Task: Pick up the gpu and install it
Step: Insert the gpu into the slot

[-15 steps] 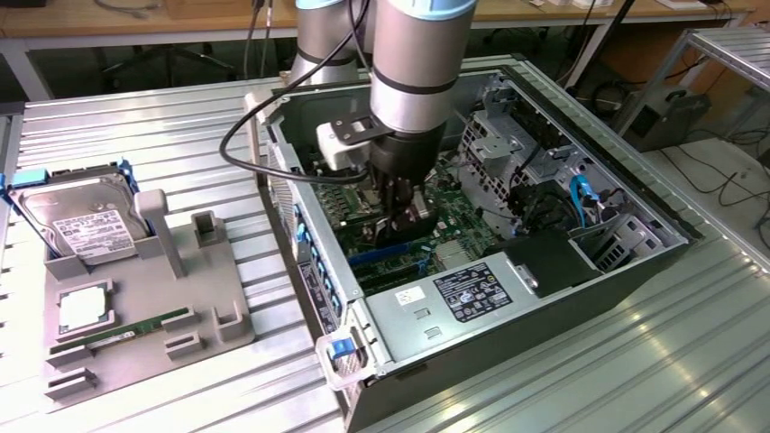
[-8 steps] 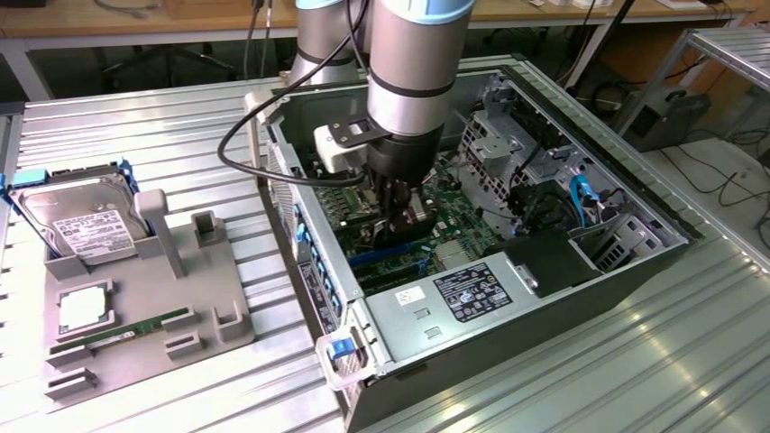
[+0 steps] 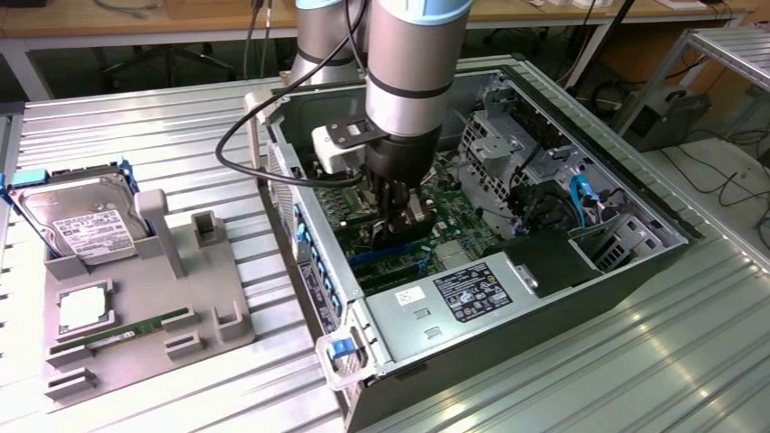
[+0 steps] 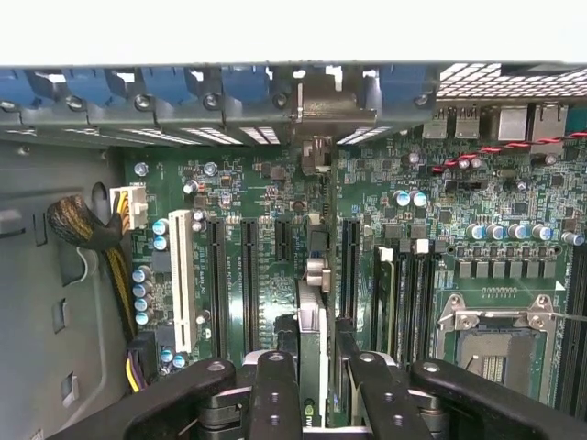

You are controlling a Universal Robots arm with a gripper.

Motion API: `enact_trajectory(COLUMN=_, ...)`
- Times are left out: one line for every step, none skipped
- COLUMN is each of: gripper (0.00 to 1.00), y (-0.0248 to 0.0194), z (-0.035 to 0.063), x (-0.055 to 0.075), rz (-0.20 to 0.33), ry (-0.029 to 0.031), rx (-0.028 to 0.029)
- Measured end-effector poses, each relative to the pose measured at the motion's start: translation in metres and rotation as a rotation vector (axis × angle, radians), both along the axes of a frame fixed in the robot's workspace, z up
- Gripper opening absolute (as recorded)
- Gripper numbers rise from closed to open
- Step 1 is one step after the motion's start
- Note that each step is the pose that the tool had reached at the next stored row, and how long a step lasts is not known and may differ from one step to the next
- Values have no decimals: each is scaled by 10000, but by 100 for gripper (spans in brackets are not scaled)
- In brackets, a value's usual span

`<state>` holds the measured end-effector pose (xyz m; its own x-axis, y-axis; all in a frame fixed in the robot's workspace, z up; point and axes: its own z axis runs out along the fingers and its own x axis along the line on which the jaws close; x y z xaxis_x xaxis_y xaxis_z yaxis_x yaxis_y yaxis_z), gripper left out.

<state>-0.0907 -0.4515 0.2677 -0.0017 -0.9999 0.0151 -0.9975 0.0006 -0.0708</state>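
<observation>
Inside the open computer case (image 3: 626, 271), the gripper (image 4: 312, 362) has its fingers (image 4: 275, 385) closed on the gpu (image 4: 312, 321), held edge-down over the motherboard (image 4: 275, 197). Keep the card vertical, parallel to the slots; beyond, align its bracket (image 4: 316, 151) with the rear opening.

Bench (image 3: 157, 135): ribbed, silvery metal surface with long parallel grooves. Open computer case (image 3: 398, 361) lies on its side on it, toward the exterior view's right, interior facing up. Grey parts fixture (image 3: 205, 316) sits on the bench at the exterior view's left, just beside the case, apart from it by a narrow strip of bare ribs.
</observation>
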Motion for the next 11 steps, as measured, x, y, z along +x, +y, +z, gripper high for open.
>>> enact_trajectory(gripper=26, y=0, z=-2, x=-5, rz=0, ry=0, rx=0)
enact_trajectory(gripper=26, y=-1, z=-5, x=-11, rz=0, ry=1, rx=-1)
enact_trajectory(gripper=26, y=0, z=-11, x=-17, rz=0, ry=1, rx=-1)
enact_trajectory(gripper=26, y=0, z=-16, x=-21, rz=0, ry=0, rx=0)
enact_trajectory(gripper=26, y=0, z=-22, x=-26, rz=0, ry=0, rx=0)
enact_trajectory(gripper=26, y=0, z=-28, x=-31, rz=1, ry=2, rx=-3)
enact_trajectory(gripper=26, y=0, z=-35, x=-34, rz=0, ry=1, rx=-2)
enact_trajectory(gripper=26, y=0, z=-42, x=-36, rz=-1, ry=1, rx=-1)
enact_trajectory(gripper=26, y=0, z=-48, x=-38, rz=-2, ry=1, rx=1)
enact_trajectory(gripper=26, y=0, z=-50, x=-38, rz=-2, ry=9, rx=0)
enact_trajectory(gripper=26, y=0, z=-52, x=-39, rz=-5, ry=23, rx=-2)
